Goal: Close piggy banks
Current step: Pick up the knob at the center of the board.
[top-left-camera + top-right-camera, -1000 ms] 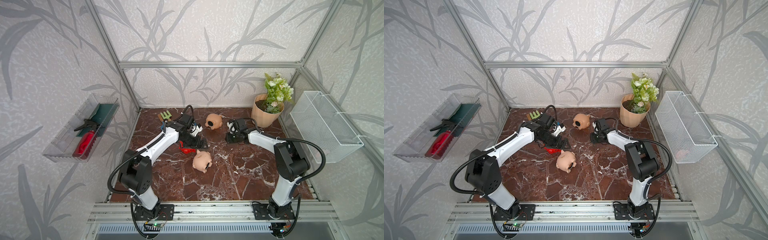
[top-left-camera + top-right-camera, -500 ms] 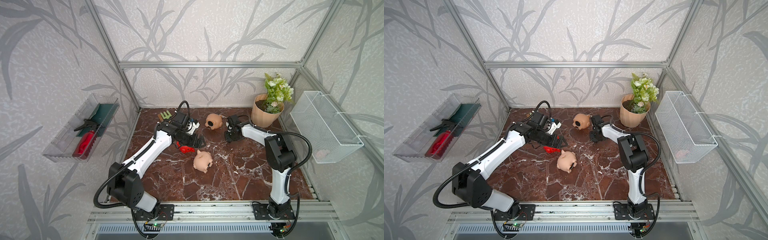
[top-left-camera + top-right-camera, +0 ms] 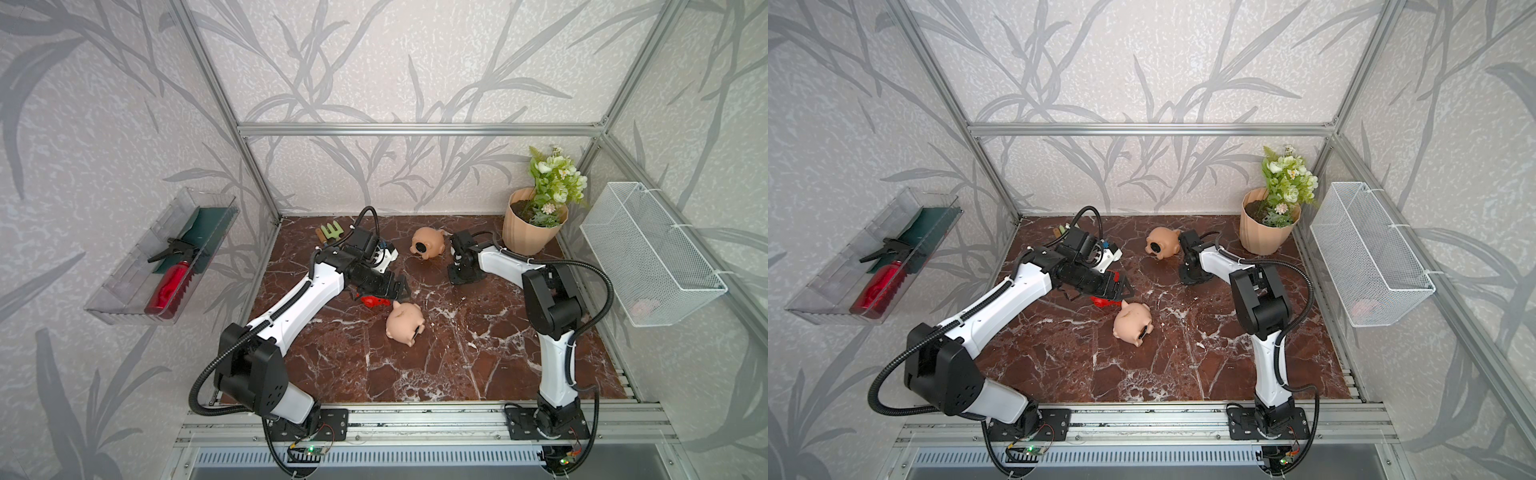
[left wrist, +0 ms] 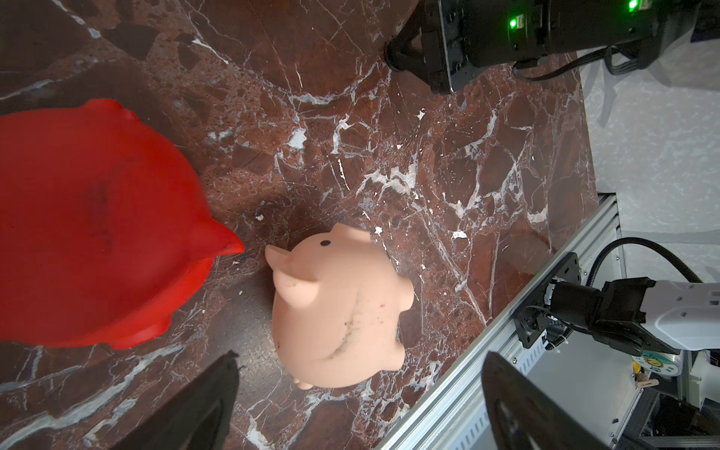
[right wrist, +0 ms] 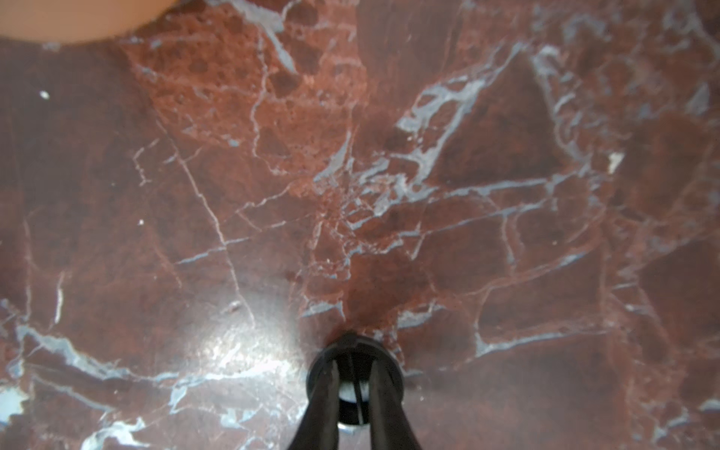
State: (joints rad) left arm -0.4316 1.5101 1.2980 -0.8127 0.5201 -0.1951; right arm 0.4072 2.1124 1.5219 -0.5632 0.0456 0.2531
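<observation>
A red piggy bank (image 3: 371,300) (image 4: 89,233) lies mid-table, largely under my left gripper (image 3: 398,287) (image 4: 358,401), which hovers open and empty. Just in front of it, a peach piggy bank (image 3: 405,324) (image 4: 339,319) lies on its side. A second peach piggy bank (image 3: 428,245) (image 3: 1163,245) lies at the back, its dark belly hole facing forward. To its right, my right gripper (image 3: 461,277) (image 5: 352,383) points down at the table. Its fingers are closed narrowly on the thin rib of a small black plug (image 5: 352,350).
A ribbed peach flower pot (image 3: 528,237) stands at the back right, close behind the right arm. A green hand rake (image 3: 330,232) lies at the back left. A white wire basket (image 3: 648,253) hangs on the right wall and a clear tray (image 3: 166,257) on the left wall.
The right gripper's fingers have narrowed onto the black plug and it has shifted slightly left. Both arms' elbows have swung left. The left gripper stays open over the red piggy bank.
</observation>
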